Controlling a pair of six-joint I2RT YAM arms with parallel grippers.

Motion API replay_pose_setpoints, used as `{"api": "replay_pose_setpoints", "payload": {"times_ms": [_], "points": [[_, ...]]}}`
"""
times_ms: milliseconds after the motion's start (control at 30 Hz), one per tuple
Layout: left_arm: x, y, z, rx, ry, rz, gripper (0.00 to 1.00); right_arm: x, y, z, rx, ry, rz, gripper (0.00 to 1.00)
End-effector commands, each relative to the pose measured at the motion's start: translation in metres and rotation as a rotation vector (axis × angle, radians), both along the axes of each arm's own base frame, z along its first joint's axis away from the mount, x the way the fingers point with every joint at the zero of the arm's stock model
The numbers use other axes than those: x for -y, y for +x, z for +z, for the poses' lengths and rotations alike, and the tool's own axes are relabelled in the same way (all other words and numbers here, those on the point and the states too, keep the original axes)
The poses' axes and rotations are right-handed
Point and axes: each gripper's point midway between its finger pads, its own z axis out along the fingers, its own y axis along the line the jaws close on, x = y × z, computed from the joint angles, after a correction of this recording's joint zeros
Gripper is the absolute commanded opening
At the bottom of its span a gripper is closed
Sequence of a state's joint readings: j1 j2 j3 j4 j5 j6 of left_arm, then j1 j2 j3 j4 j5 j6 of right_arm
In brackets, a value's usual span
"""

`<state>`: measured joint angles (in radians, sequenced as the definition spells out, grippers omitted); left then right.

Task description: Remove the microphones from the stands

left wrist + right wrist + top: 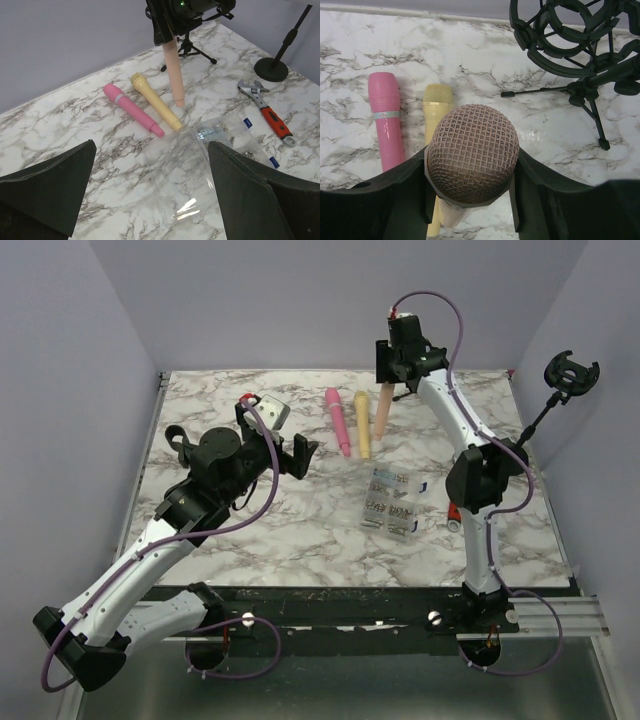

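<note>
My right gripper (pixel 400 358) is shut on a peach microphone (pixel 383 410) and holds it upright by the mesh head (pixel 472 152), one finger on each side. The microphone's tail (pixel 179 102) hangs at the tabletop beside a yellow microphone (pixel 155 102); I cannot tell whether it touches. The small tripod stand (pixel 590 95) stands just behind, and its black shock-mount ring (pixel 560 30) is empty. My left gripper (pixel 300 455) is open and empty, held high to the left of a clear plastic box (pixel 185 170).
A pink microphone (pixel 338 420) lies beside the yellow one (pixel 362 425). The clear box (pixel 392 500) holds small parts. A red-handled wrench (pixel 267 112) lies right of it. A taller round-base stand (pixel 272 69) with an empty mount (pixel 570 373) stands at the right edge.
</note>
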<state>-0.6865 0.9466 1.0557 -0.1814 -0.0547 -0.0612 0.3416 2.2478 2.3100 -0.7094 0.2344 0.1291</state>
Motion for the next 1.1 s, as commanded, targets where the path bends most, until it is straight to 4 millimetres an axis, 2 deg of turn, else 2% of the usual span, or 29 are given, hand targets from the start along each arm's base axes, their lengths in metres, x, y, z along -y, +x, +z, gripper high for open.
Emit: {"api": "replay_pose_setpoints", "payload": {"times_ms": [0,267,367,633,767,1067], "points": [[-0.001,-0.001,0.006,0.012,-0.019,-0.002,0.99,-0.007,0.009,-0.037,-0.031,-0.06,0.021,0.01],[-0.002,-0.006,0.013,0.024,-0.037,-0.013,0.99,-0.024,0.019,-0.067,-0.045,-0.002,0.041,0.01],[-0.004,-0.007,0.016,0.033,-0.042,-0.009,0.99,-0.021,0.025,-0.077,-0.039,-0.019,0.019,0.01],[-0.006,-0.011,0.021,0.043,-0.054,-0.012,0.99,-0.031,0.042,-0.097,-0.01,0.004,0.024,0.09],[-0.007,-0.011,0.021,0.045,-0.054,-0.009,0.99,-0.033,0.05,-0.103,0.011,0.005,0.022,0.17],[-0.006,-0.012,0.021,0.044,-0.055,-0.015,0.99,-0.017,0.056,-0.126,0.005,-0.076,-0.04,0.21]]}}
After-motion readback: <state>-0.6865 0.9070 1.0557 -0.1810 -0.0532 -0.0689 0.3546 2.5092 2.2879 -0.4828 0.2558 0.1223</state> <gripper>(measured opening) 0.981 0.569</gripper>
